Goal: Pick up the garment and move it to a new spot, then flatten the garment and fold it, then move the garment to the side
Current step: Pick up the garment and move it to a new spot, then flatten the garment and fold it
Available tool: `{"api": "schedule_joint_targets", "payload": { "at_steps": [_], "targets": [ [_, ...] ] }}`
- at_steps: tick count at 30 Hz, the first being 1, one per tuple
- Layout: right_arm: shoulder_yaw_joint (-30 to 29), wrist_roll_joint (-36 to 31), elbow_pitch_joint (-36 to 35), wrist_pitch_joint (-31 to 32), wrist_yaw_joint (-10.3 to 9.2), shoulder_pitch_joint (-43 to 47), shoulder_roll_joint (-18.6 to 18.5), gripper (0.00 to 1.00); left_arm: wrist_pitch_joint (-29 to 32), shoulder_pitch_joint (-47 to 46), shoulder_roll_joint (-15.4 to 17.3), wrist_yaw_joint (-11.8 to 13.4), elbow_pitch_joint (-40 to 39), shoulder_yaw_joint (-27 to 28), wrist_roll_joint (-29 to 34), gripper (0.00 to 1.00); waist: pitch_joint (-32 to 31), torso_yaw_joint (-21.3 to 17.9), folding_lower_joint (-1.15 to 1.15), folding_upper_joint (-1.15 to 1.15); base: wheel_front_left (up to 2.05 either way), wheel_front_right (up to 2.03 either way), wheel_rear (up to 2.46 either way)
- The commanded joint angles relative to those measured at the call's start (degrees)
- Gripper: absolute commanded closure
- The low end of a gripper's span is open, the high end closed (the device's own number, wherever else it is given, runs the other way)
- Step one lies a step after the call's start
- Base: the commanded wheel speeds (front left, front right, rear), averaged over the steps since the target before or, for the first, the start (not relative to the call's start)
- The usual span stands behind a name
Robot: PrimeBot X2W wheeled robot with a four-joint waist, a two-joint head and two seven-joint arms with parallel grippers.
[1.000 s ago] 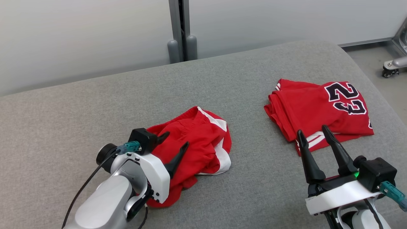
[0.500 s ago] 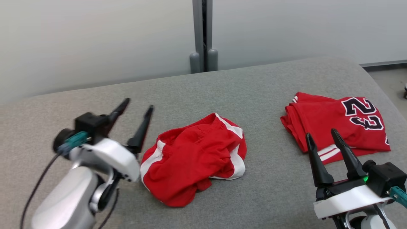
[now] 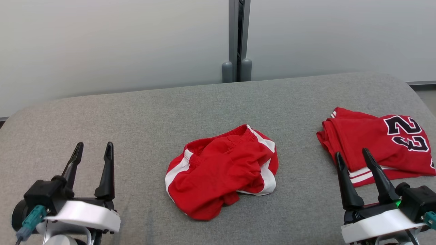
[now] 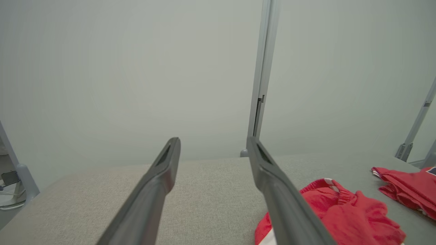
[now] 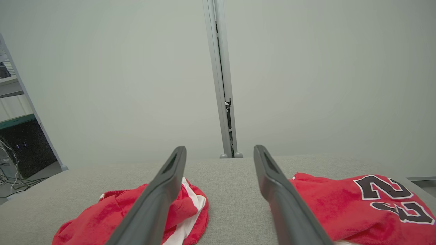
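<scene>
Red shorts (image 3: 221,172) lie crumpled btw. left tool (image 3: 94,145) & right tool (image 3: 351,152); both tools apart, holding nothing.

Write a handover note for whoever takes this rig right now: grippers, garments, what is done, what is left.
The left gripper is open and empty, over the table at its left side.
The right gripper is open and empty, just in front of the jersey.
The shorts lie crumpled mid-table, touched by neither gripper.
Done: the jersey looks folded and set at the right.
Left: flatten the shorts, fold them, move them aside.
</scene>
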Motion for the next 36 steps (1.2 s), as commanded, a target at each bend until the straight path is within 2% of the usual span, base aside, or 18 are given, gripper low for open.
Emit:
{"api": "schedule_joint_targets", "payload": {
  "at_steps": [1, 4, 9, 16, 26, 36],
  "targets": [
    [-0.5, -0.4, -0.3, -0.4, -0.01, 0.8, 0.1, 0.00, -0.8, 2.1, -0.4, 1.3, -1.1, 1.0, 0.5, 0.00, -0.1, 0.2, 0.00, 0.00, 0.00, 0.00, 0.00],
    [-1.3, -0.6, -0.5, -0.4, -0.01, 1.5, 0.5, 0.00, -1.6, 5.1, -1.2, 3.1, -2.7, 2.1, 1.2, 0.00, -0.1, 0.5, 0.00, 0.00, 0.00, 0.00, 0.00],
    [-1.1, -0.9, -0.7, -0.2, -0.01, 1.9, 0.9, 0.00, -2.0, 7.7, -3.0, 3.5, -3.3, 2.2, 2.2, 0.00, 0.2, 0.8, 0.00, 0.00, 0.00, 0.00, 0.00],
    [-1.6, -1.2, -1.2, 0.7, -0.01, 2.2, 1.1, 0.00, -2.2, 8.5, -6.3, 1.7, -2.6, 3.9, 3.8, 0.00, -0.2, 1.2, 0.00, 0.00, 0.00, 0.00, 0.00],
    [-1.1, -1.1, -1.4, 1.1, -0.01, 2.0, 1.1, 0.00, -2.2, 8.9, -8.0, -0.7, -1.8, 6.0, 5.8, 0.00, -0.3, 1.0, 0.00, 0.00, 0.00, 0.00, 0.00],
    [-0.8, -0.9, -1.6, 1.3, -0.01, 2.0, 0.7, 0.00, -2.2, 9.1, -9.1, -1.7, -1.3, 6.8, 6.6, 0.00, -0.2, 1.0, 0.00, 0.00, 0.00, 0.00, 0.00]
  ]
}}
